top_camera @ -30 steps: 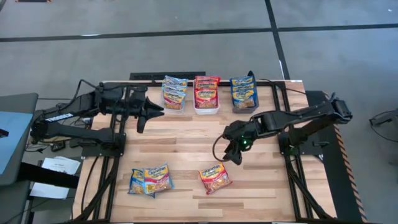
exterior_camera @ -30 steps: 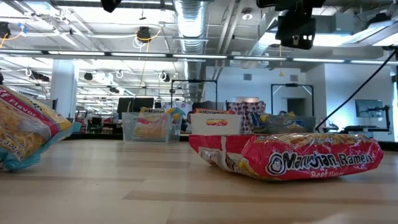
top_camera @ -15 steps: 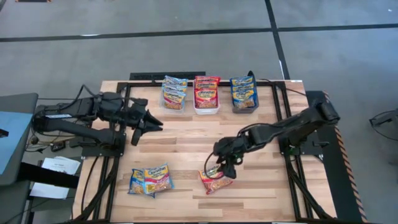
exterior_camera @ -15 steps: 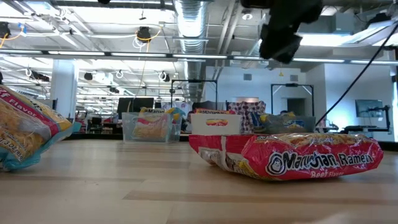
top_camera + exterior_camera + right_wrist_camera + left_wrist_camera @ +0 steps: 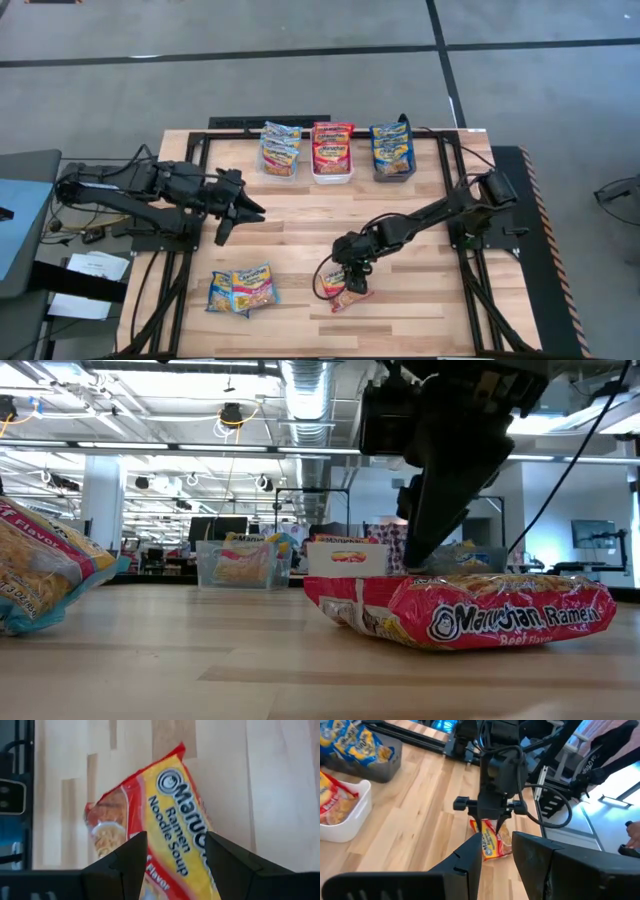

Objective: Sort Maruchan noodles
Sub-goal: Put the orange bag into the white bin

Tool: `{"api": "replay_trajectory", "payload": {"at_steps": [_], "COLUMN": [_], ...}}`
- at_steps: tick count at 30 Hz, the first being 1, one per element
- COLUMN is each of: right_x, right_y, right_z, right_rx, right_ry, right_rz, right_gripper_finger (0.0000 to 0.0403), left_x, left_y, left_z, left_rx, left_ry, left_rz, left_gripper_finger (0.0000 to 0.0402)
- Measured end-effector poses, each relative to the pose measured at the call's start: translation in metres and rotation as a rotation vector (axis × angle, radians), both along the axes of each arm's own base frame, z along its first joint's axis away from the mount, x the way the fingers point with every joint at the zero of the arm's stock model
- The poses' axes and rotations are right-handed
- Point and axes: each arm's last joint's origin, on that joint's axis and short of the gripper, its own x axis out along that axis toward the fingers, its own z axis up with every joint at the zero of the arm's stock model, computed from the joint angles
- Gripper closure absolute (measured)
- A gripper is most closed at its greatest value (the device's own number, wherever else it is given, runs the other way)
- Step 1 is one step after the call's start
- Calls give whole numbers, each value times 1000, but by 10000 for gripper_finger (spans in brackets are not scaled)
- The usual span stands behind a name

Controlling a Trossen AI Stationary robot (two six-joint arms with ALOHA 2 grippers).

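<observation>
Right hand (fingers spread) just above red ramen packet.

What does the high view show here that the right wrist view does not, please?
Only the high view shows the three bins of sorted packets, the two loose packets at the table's near left, and the left pincer hovering open. Only the right wrist view shows the packet's printed lettering up close. Both show the red-edged packet with the right pincer open over it.
</observation>
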Motion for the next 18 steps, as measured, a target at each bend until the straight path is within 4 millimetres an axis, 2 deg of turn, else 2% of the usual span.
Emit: {"api": "replay_trajectory", "payload": {"at_steps": [12, 18], "right_x": [2, 6], "right_y": [-3, -3], "right_z": [-4, -21], "right_rx": [-109, -112], "right_ry": [-34, 12], "right_rz": [61, 58], "right_gripper_finger": [180, 180], "left_x": [10, 16], "left_y": [-3, -4], "left_z": [-8, -10], "left_rx": [36, 44], "left_ry": [53, 63], "left_rz": [10, 20], "left_gripper_finger": [306, 306]}}
